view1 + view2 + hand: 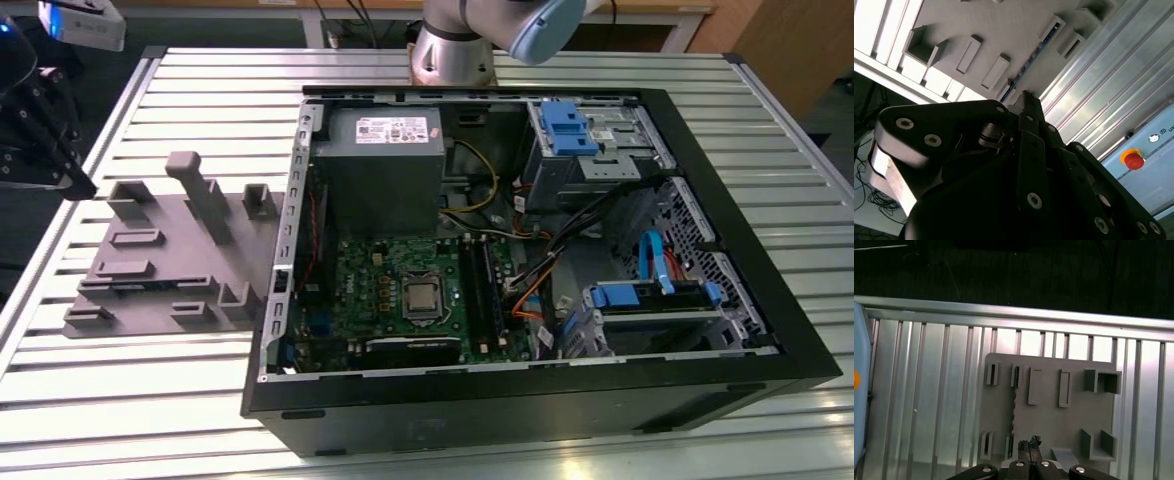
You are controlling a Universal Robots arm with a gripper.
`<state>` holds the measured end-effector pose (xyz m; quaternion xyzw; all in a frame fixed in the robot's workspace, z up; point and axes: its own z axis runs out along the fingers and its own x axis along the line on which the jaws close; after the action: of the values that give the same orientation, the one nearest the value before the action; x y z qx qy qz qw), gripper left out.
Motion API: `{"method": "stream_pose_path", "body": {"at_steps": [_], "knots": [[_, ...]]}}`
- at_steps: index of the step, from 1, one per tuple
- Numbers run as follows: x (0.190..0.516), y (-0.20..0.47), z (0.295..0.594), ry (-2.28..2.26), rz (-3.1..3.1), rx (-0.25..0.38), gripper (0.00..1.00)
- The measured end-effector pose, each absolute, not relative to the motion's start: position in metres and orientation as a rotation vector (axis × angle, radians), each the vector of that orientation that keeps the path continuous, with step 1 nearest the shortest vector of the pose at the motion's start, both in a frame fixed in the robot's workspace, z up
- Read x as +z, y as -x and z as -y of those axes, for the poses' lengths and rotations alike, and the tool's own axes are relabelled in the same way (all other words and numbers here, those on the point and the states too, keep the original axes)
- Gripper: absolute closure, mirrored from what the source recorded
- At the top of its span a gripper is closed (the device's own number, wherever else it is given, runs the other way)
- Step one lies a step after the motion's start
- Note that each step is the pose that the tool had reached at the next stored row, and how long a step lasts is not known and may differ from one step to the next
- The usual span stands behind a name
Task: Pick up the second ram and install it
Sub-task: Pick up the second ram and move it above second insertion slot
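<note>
**Shut hand lined up beside the ram in its tray**

Black and closest to the lens in the first wrist view, the hand has its fingertips pressed together on nothing. Just past them the second ram stands on edge in a slot of the grey holder tray. Its long axis runs straight away from the fingertips, a little to one side of them. Under the tray lies the slatted worktop. Beyond, on the exterior view's right, stands the open computer case.
</note>
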<state>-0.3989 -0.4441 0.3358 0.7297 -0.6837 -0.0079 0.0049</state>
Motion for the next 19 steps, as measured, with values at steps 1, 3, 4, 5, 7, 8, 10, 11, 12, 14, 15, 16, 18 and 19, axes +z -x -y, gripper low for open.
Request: {"method": "stream_pose_path", "body": {"at_steps": [1,3,4,5,7,8,10,11,12,14,15,16,18,19], "knots": [[0.3353,0.3989,0.4442,-2.286,2.141,-0.025,0.89],[0.3344,0.3989,0.4444,-2.287,2.139,-0.025,0.89],[0.3339,0.3989,0.4445,-2.288,2.139,-0.025,0.89],[0.3334,0.3989,0.4446,-2.288,2.138,-0.025,0.89],[0.3324,0.3989,0.4448,-2.289,2.137,-0.025,0.89],[0.332,0.3989,0.4449,-2.29,2.136,-0.025,0.89],[0.3309,0.3989,0.4451,-2.291,2.135,-0.025,0.89],[0.3304,0.3989,0.4452,-2.292,2.134,-0.025,0.89],[0.3298,0.3989,0.4453,-2.292,2.133,-0.025,0.89],[0.3288,0.3989,0.4455,-2.293,2.132,-0.025,0.89],[0.3283,0.3989,0.4456,-2.294,2.131,-0.025,0.89],[0.3278,0.3989,0.4457,-2.294,2.131,-0.025,0.89],[0.3269,0.3989,0.4458,-2.296,2.13,-0.025,0.89],[0.3264,0.3989,0.4459,-2.296,2.129,-0.025,0.89]]}}
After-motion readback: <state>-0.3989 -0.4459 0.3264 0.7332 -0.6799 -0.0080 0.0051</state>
